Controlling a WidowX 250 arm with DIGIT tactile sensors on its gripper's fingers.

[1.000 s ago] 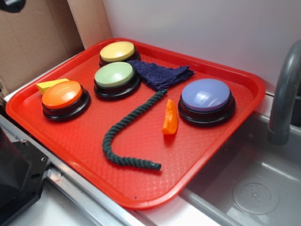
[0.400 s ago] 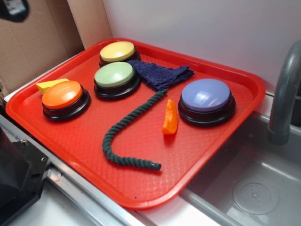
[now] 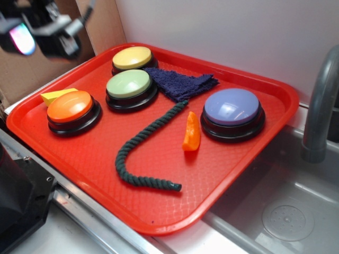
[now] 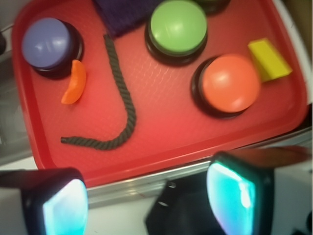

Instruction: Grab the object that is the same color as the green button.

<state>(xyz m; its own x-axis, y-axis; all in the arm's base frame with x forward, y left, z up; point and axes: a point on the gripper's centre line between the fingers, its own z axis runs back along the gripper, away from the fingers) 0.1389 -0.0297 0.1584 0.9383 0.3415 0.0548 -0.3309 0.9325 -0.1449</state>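
- The gripper [image 3: 39,34] hangs high by the front left edge of the red tray [image 3: 254,153], off to the side of everything on it; its jaws are spread wide with nothing between them, as the wrist view [image 4: 146,196] shows.
- The green rope [image 3: 143,151] lies flat near the middle of the tray, bent like a hook. Its upper end reaches the blue cloth [image 3: 183,83].
- The green button [image 3: 130,87] sits near the rope's upper end, apart from it, and touches the cloth's edge.
- The orange wedge [image 3: 192,132] lies just beside the rope's straight stretch, between the rope and the purple button [image 3: 232,111].
- The orange button [image 3: 71,110] and a yellow block [image 3: 55,96] sit at the tray's left side; the yellow button [image 3: 132,58] is at the back.
- Nothing lies on top of the rope [image 4: 122,105].
- A grey tap [image 3: 320,111] stands to the right, off the tray.
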